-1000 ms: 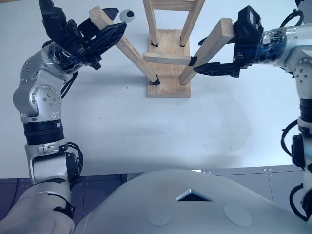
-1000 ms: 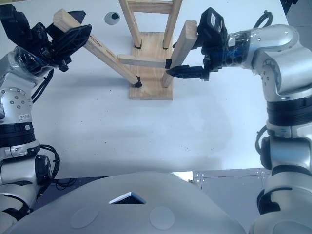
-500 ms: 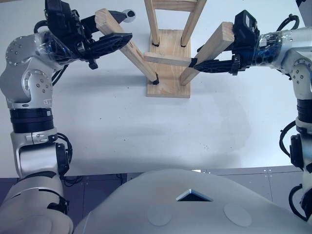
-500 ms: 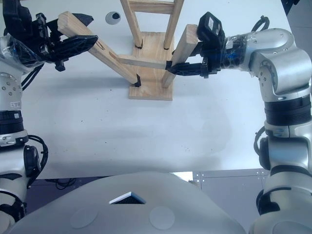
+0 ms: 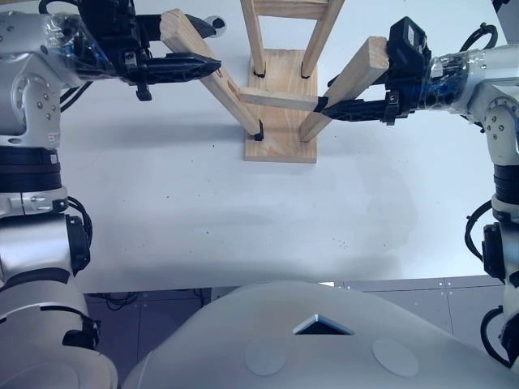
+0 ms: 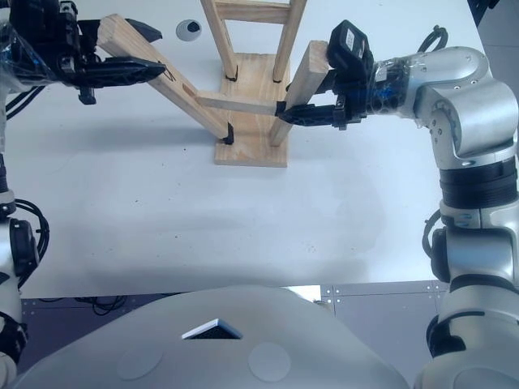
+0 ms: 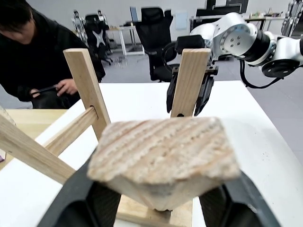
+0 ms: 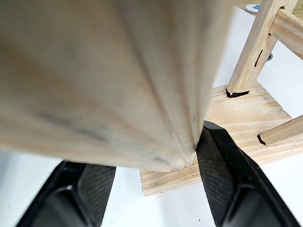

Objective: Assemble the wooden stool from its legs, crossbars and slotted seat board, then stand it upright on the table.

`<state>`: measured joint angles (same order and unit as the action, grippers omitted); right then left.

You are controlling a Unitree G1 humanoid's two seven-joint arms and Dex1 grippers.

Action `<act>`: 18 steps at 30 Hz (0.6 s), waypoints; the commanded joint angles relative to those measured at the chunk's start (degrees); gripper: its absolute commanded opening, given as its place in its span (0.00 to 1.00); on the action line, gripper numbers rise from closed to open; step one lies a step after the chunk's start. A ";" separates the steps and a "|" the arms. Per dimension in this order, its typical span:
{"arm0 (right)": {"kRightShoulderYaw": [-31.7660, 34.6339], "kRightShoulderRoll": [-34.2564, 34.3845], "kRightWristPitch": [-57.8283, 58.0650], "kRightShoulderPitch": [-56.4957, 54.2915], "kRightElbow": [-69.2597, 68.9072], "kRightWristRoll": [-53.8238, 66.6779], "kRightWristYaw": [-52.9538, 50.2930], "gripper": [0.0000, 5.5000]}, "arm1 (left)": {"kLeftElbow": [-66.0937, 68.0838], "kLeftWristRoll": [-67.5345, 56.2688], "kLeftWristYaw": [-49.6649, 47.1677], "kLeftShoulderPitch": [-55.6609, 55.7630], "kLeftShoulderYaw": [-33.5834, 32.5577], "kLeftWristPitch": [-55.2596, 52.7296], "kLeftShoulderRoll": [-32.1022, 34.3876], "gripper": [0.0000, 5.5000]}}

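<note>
The left gripper (image 5: pixel 209 44) is clamped on the left near leg (image 5: pixel 231 93) and the right gripper (image 5: pixel 331 93) on the right near leg (image 5: pixel 353 77) of one upturned stool (image 5: pixel 251 40). It has four legs, two crossbars (image 5: pixel 276 97) in sight and one seat board (image 5: pixel 280 150), which lies flat at the far centre. The white table (image 5: pixel 203 211) spreads wide on its near side, and office chairs (image 7: pixel 154 28) stand beyond its right edge.

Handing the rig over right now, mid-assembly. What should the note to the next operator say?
Left gripper: shut on the left near leg. Right gripper: shut on the right near leg. Seat board lies flat on the table, two far legs standing in it. Near legs lean outward, a crossbar fitted in the right one only, feet at the board's near slots. To do: straighten and seat them, then flip the stool upright.
</note>
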<state>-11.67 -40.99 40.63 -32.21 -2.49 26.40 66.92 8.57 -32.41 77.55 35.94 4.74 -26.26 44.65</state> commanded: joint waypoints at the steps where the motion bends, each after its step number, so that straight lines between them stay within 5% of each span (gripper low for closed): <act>1: -1.64 1.80 0.85 0.42 -0.70 0.07 0.34 0.43 | -0.14 4.66 -0.10 0.10 4.01 -3.17 0.71 0.37; 18: -2.14 2.11 0.73 0.61 -0.99 0.26 -0.16 0.43 | 4.60 12.85 5.41 6.85 11.44 -1.76 2.62 0.37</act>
<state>-12.08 -40.86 40.50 -32.20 -2.69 26.41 66.02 10.73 -25.66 83.58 43.78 11.73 -26.46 47.05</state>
